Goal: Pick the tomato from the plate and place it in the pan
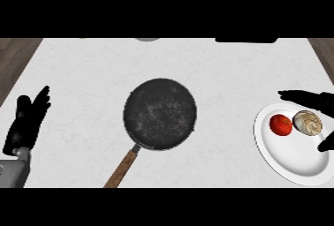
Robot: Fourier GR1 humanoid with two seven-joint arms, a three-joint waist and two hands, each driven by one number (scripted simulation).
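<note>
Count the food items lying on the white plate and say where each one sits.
2. The red tomato lies on the plate, toward its left. The beige round item sits right beside it, nearer the right hand. None looks hidden.

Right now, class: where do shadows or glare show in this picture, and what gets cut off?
Head view: light is even, with no glare on the counter; the pan looks matte with pale speckles; the plate runs past the right edge; the right hand is cropped beside the tomato; the left hand rests open at the left.
</note>
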